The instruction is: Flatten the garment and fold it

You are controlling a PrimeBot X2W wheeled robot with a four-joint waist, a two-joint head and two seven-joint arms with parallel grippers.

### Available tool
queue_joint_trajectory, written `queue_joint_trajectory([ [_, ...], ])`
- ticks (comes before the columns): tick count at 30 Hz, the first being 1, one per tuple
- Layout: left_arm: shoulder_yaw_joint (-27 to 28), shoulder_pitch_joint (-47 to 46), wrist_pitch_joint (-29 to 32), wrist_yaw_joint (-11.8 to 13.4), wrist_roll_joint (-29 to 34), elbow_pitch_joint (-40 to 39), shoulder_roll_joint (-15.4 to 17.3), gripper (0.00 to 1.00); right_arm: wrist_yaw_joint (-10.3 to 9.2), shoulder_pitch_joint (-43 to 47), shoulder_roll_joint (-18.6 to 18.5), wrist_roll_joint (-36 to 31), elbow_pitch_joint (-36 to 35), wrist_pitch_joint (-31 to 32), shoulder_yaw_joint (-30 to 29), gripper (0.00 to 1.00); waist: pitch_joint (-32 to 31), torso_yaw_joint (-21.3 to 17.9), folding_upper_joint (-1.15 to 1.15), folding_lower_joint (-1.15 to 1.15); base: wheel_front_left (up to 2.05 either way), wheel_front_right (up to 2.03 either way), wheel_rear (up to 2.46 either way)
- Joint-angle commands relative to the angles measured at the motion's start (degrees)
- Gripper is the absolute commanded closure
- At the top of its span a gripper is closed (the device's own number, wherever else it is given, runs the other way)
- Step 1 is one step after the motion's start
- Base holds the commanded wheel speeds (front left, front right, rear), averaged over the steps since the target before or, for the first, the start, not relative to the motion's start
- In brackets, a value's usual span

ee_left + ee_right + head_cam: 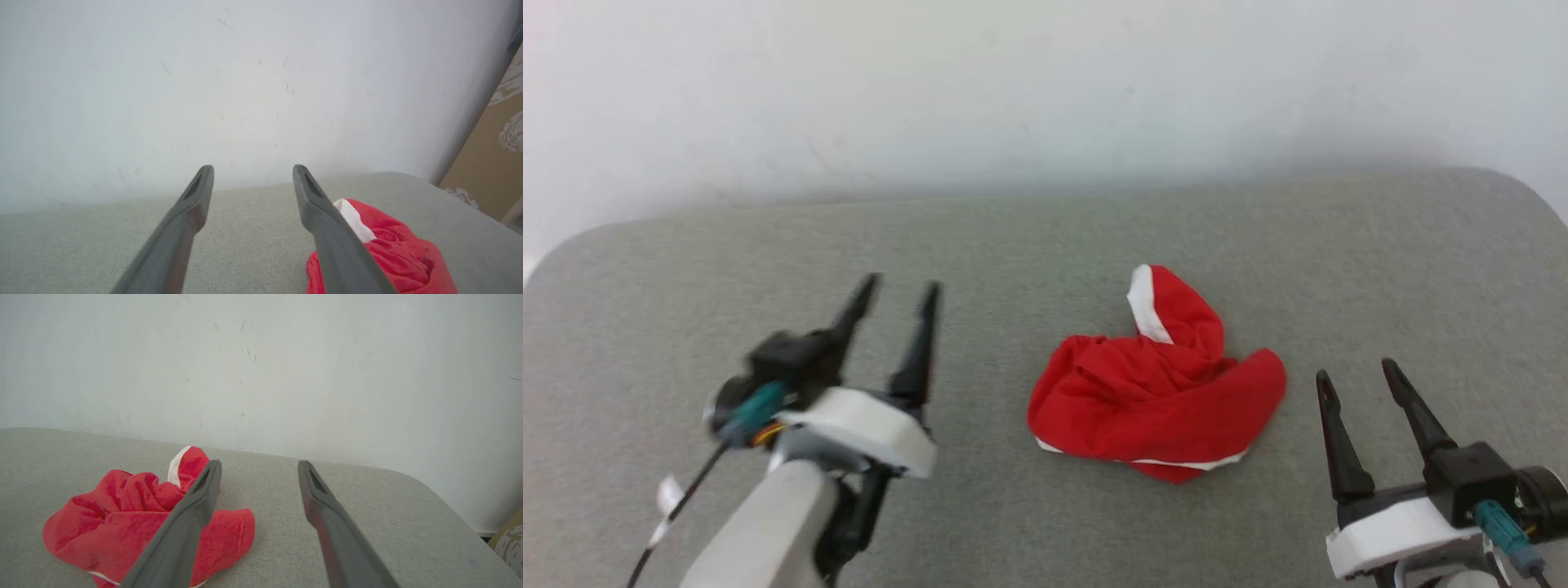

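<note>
the garment lies as a crumpled red heap on the grey padded worktop, between the two pairs of fingers and touched by neither. the left fingers stand spread wide and empty, well off to the heap's left; the right fingers are equally wide and empty, just beyond its right edge. that flanking stance likely suits the job: nothing is flattened yet, and a loose heap of thin fabric wants an edge taken from each side and drawn apart.

the head view gives the whole layout, though the left fingers are smeared there, so their exact pose is hard to read. the left wrist view, looking along the left fingers, puts the white stripe right behind the right-hand finger, and it catches a tan patterned panel past the worktop's end. the right wrist view, along the right fingers, shows the heap's low rounded lobe lying closest to them.
</note>
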Motion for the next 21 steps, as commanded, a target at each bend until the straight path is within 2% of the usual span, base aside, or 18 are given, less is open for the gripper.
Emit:
queue_joint_trajectory([
  [1,2.74,2.73,-0.28,1.34,0.48,-2.39,-0.16,0.00,0.30,0.94,0.11,-0.05,0.05,-0.26,-0.20,0.00,-2.68,2.85,-0.01,0.01,0.00,0.00,0.00],
  [4,9.10,9.21,-0.31,3.40,3.75,-7.69,-1.63,0.00,0.30,1.91,0.12,0.47,-0.04,-0.26,-0.42,0.00,-2.99,3.47,-0.01,0.01,0.00,0.00,0.00],
  [8,15.03,17.95,-0.32,3.89,9.31,-11.52,-5.05,0.00,0.30,2.97,0.12,0.99,0.07,-0.26,-0.12,0.00,-3.25,3.85,-0.01,0.01,0.00,0.00,0.00],
  [14,14.76,25.51,-0.33,2.28,18.44,-9.49,-6.82,0.00,0.30,4.53,0.12,2.64,0.00,-0.26,-0.06,0.00,-4.34,4.35,-0.01,0.01,0.00,0.00,0.00],
  [21,15.41,26.31,-0.33,-0.76,20.49,-7.30,-8.99,0.00,0.30,5.03,0.12,2.79,-0.16,-0.26,0.65,0.00,-4.54,4.65,-0.01,0.01,0.00,0.00,0.00],
])
